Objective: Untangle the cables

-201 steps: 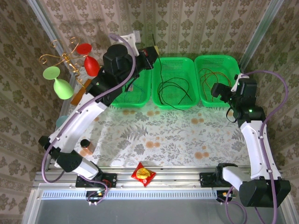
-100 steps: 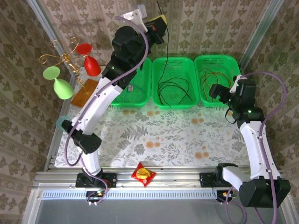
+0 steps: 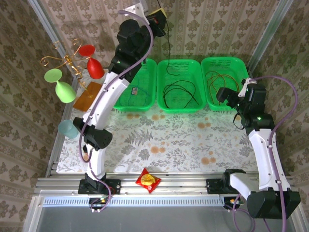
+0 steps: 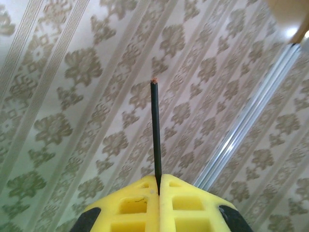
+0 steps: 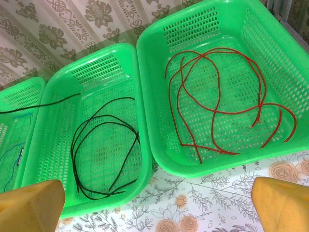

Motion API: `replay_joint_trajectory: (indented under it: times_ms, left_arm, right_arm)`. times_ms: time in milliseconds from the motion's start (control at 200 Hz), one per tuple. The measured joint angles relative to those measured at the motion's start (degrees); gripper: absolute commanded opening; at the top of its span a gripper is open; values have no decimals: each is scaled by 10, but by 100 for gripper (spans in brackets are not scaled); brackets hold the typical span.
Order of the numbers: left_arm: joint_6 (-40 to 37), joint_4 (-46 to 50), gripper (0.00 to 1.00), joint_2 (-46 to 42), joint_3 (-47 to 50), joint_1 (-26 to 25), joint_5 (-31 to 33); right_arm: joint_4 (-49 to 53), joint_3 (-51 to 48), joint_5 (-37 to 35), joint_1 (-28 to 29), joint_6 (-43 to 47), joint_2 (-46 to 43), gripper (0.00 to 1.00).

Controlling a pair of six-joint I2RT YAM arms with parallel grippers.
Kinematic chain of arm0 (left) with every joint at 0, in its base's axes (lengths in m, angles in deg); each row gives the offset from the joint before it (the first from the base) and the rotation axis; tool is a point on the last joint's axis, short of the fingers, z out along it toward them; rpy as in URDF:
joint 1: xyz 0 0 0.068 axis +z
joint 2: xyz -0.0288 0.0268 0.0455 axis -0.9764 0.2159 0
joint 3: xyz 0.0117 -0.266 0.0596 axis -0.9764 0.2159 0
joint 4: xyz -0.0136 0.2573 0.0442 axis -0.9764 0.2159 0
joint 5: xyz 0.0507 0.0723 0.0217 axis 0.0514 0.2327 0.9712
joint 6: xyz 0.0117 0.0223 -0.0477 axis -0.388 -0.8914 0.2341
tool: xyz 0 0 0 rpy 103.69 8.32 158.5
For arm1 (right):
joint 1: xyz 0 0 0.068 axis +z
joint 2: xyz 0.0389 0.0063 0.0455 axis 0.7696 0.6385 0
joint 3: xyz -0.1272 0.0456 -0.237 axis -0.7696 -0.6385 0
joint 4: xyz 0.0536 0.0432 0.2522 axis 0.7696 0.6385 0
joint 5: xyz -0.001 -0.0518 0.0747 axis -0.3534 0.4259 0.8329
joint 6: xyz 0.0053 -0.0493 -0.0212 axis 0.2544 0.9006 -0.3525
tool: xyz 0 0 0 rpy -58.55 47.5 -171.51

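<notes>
Tightly, yellow left claw pinches slim black cable.

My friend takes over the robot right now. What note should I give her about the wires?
The left gripper is shut on a black cable, raised high; the cable hangs into the middle basket.
The right gripper is open and empty by the right basket.
Done: red cables lie in the right basket, black loops in the middle, a blue cable in the left basket.
Left: probably draw the held cable clear and lay it down.
</notes>
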Motion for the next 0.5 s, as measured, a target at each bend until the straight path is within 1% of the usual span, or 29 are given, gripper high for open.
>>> replay_joint_trajectory:
  times_ms: [105,280,370,500]
  left_arm:
    - [1,8,0,30,12,0,-13]
    - [12,54,0,115,42,-3,-51]
    - [25,79,0,159,66,-4,-69]
    - [46,108,0,214,73,-5,-95]
  right_arm:
    - [0,0,0,0,4,-2,100]
    - [0,-4,0,0,9,-2,100]
    - [0,-4,0,0,9,-2,100]
    - [1,-4,0,0,9,-2,100]
